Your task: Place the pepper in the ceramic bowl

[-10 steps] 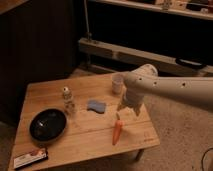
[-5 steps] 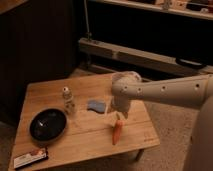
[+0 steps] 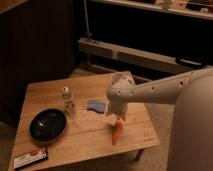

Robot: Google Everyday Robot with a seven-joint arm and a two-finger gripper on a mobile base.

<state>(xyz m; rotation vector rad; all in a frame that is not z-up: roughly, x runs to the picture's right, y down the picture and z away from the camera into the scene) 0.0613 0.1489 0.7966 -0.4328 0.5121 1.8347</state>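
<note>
The orange-red pepper (image 3: 116,133) lies on the wooden table (image 3: 90,142) near its front right, pointing toward the front edge. My gripper (image 3: 118,118) hangs from the pale arm (image 3: 155,90) that reaches in from the right. It is directly over the pepper's upper end, which it hides. The glossy black ceramic bowl (image 3: 47,124) sits at the table's front left and holds nothing. It is well to the left of the gripper.
A flat blue sponge (image 3: 95,105) lies just left of the gripper. A small bottle (image 3: 66,93) stands between the sponge and the bowl. A wrapped snack bar (image 3: 30,158) lies at the front left corner. A low shelf (image 3: 145,57) runs behind the table.
The arm has swung left and down, so the gripper is now over the pepper's upper end. The pepper and bowl have not moved.
</note>
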